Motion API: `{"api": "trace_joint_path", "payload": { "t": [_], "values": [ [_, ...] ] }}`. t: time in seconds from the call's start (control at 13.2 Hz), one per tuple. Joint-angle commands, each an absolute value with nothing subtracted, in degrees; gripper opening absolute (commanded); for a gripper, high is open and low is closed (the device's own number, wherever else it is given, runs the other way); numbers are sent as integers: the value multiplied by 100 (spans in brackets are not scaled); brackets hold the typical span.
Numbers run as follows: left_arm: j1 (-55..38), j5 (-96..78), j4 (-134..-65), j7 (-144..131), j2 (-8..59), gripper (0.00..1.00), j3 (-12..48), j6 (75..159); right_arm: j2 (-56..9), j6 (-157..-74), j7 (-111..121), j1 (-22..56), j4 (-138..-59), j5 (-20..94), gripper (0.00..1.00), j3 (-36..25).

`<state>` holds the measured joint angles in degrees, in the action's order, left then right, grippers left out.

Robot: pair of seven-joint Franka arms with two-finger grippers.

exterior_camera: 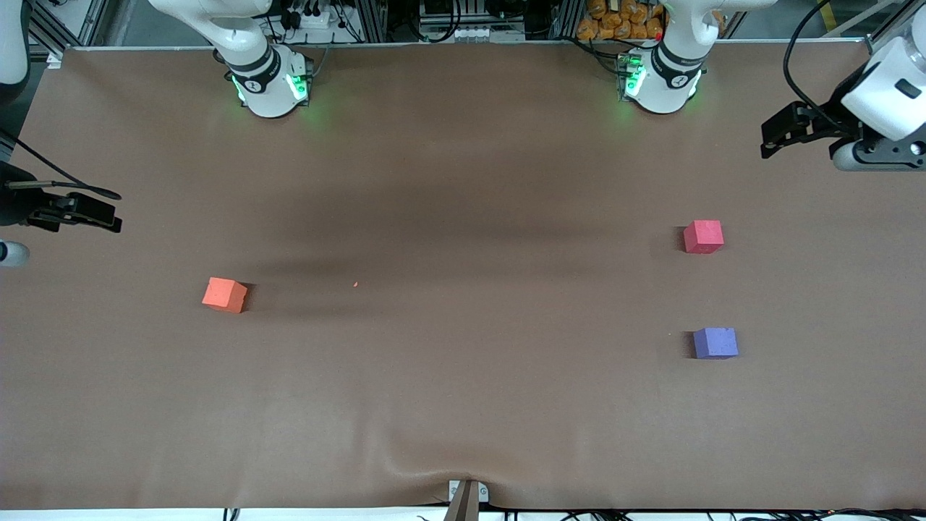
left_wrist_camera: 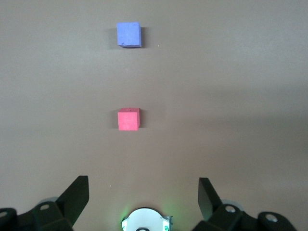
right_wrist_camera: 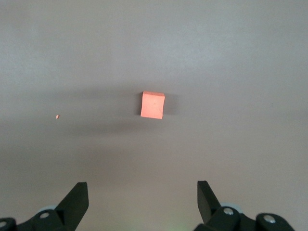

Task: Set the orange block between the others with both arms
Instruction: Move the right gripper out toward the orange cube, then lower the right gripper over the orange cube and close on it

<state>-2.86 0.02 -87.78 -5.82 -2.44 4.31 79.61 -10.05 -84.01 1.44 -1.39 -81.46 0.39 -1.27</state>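
The orange block lies alone on the brown table toward the right arm's end. Toward the left arm's end sit the others: a pinkish-red cube and a purple-blue cube, which is nearer the front camera, with a bare gap between them. My left gripper hangs open and empty high over the left arm's end of the table. My right gripper hangs open and empty over the right arm's end, apart from the orange block.
The two green-lit arm bases stand along the table's back edge. A tiny orange crumb lies beside the orange block toward the table's middle. A metal clamp sits at the front edge, where the cover wrinkles.
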Motion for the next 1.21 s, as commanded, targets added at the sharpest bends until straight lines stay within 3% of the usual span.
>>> {"api": "trace_joint_path", "payload": {
  "t": [0.0,0.6,1.13],
  "values": [
    [-211,-35,-8763,-642,-264,100,457,7779,-1054,-8306,88,-18,-8139,114,100,-141],
    [-149,-53,-8763,-642,-246,100,457,7743,-1844,-8428,44,351,-8121,114,100,-141],
    [-141,-35,-8754,-633,-202,100,457,7752,-2759,-9087,114,194,-8121,97,100,-149]
  ]
}}
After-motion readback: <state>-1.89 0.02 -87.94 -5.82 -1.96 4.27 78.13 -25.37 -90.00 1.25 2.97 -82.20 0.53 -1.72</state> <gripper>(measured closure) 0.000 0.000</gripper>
